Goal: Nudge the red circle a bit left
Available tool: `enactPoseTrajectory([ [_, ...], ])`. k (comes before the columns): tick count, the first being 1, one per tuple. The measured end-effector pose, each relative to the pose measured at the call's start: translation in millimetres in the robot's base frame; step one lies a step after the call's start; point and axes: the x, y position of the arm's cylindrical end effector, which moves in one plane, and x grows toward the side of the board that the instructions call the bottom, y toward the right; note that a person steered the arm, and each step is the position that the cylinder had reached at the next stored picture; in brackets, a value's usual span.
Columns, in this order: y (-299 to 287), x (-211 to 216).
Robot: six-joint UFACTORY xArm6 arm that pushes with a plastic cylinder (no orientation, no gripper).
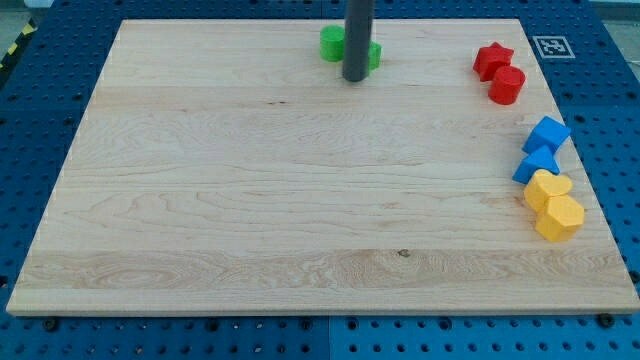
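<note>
Yellow blocks [553, 205] sit nearest, below the blue ones [541, 148]. Red circle [507, 85] is at the view's upper right, touching the red star [492, 60]. My tip [355, 77], gripping nothing, sits by the green blocks [335, 44], well apart; I'd guess it must get to the circle's right.

The wooden surface [250, 200] lay on a blue pegboard [40, 120]. My tip [355, 78] stood near the view's top, in front of two green blocks [331, 43], partly hiding them. At the view's right, well apart from my tip, the red circle [507, 85] touched a red star [492, 60] just above it. Lower on the right edge sat two blue blocks [547, 134] and, below them, a yellow heart [547, 187] and a yellow hexagon [560, 217], close together.
</note>
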Motion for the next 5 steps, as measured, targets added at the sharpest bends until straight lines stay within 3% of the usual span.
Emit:
enactPoseTrajectory([
  [1, -7.1, 9.8],
  [5, 175.9, 63.8],
])
